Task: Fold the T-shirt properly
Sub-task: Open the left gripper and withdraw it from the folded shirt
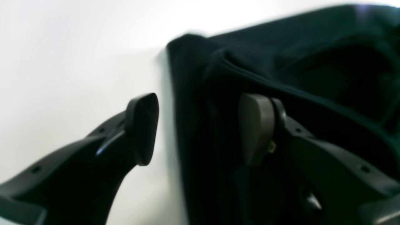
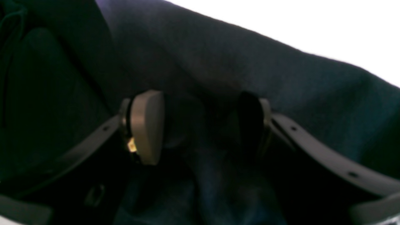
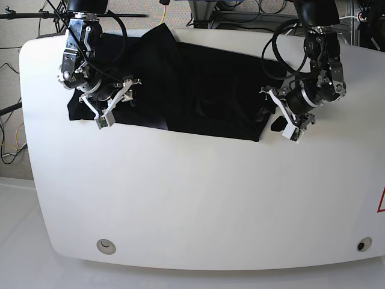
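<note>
The black T-shirt (image 3: 198, 90) lies spread plain side up across the far part of the white table (image 3: 192, 198). My left gripper (image 3: 272, 114) is at the shirt's right edge and stands open. In the left wrist view, the gripper (image 1: 200, 128) has one finger over bare table and the other over the T-shirt (image 1: 281, 47), with the cloth's edge in the gap. My right gripper (image 3: 115, 102) is over the shirt's left end. In the right wrist view, the gripper (image 2: 200, 125) has its jaws apart low over the T-shirt (image 2: 218, 56), and dark cloth bulges between them. No print shows.
Cables and stand legs (image 3: 162, 9) crowd the space beyond the table's far edge. Two round holes (image 3: 106, 244) (image 3: 361, 245) sit near the front corners. A red mark (image 3: 381, 201) shows at the right edge. Bare white tabletop stretches in front of the shirt.
</note>
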Robot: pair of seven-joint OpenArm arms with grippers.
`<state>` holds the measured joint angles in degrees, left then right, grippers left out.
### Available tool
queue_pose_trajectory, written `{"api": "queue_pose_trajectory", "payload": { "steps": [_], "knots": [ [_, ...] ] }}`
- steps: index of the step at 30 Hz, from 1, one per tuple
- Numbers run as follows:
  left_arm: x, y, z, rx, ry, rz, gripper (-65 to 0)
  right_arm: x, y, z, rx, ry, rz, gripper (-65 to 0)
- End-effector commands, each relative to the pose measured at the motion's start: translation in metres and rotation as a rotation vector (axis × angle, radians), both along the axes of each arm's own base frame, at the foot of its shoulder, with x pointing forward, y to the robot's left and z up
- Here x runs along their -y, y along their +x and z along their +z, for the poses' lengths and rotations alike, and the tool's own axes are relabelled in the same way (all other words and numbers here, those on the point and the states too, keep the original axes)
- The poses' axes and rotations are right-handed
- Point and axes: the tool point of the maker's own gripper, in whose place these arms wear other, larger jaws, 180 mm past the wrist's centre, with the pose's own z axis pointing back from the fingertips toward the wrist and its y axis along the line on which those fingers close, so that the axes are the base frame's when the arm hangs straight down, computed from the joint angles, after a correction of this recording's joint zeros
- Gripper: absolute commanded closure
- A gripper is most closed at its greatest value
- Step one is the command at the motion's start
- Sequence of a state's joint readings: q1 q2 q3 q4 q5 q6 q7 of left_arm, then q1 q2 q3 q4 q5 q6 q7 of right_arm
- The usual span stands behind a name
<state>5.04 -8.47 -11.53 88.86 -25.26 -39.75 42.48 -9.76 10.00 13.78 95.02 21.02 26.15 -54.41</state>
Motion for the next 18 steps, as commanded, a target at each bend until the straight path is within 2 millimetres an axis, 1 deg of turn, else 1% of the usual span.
{"api": "queue_pose_trajectory", "payload": {
  "steps": [1, 12, 18],
  "knots": [
    [0.0, 0.009, 0.016, 0.055, -0.018, -0.002, -38.7, 0.005, -0.015, -0.011, -0.077, -0.035, 0.011, -36.2],
    [0.004, 0.007, 0.012, 0.044, -0.03, -0.003, -38.7, 0.005, -0.015, -0.011, -0.077, -0.033, 0.011, -36.2],
    [0.01, 0.004, 0.001, 0.008, -0.057, 0.006, -38.7, 0.005, -0.015, -0.011, -0.077, -0.033, 0.011, -36.2]
  ]
}}
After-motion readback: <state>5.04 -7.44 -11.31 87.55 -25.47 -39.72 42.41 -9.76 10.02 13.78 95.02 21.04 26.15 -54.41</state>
